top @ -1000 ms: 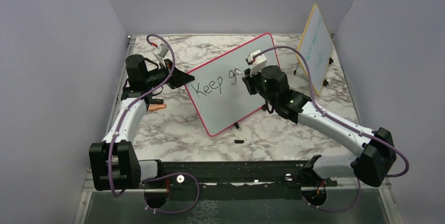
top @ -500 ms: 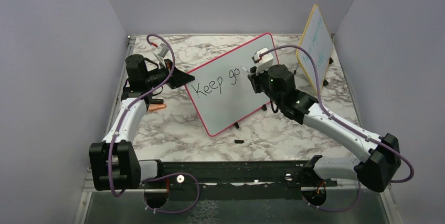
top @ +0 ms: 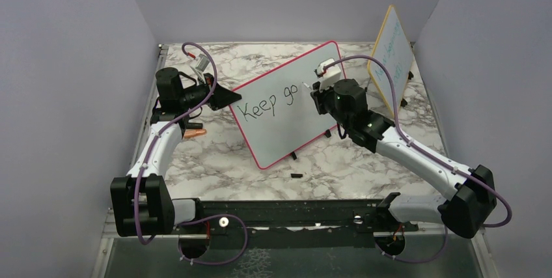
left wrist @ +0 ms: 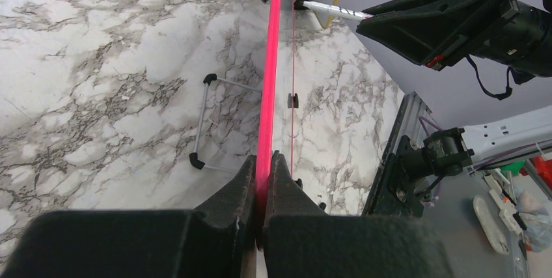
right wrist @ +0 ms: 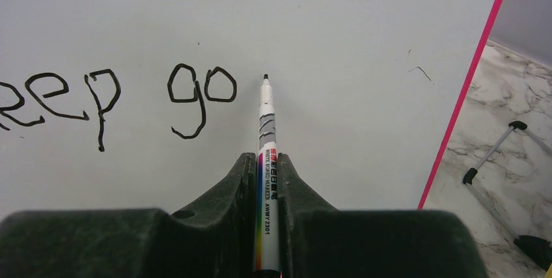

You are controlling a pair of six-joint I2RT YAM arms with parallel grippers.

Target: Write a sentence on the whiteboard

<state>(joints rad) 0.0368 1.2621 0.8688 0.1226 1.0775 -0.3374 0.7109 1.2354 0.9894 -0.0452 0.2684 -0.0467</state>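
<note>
Left tool point(left wrist: 263, 161) clamped on edge of large pink-framed whiteboard point(top: 281, 131), tilted on marble counter point(top: 218, 154) | right tool point(right wrist: 267, 161) pinching white marker point(right wrist: 267, 128) beside black sentence point(top: 267, 103) "Keep go" | likely light, stiff, tippy: hold frame.

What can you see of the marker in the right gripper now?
The marker is a slim white pen with a rainbow stripe, black print, grey bands and a bare black tip. The right gripper is shut on its barrel. It points at the whiteboard, tip just right of the written "go"; whether it touches is unclear.
</note>
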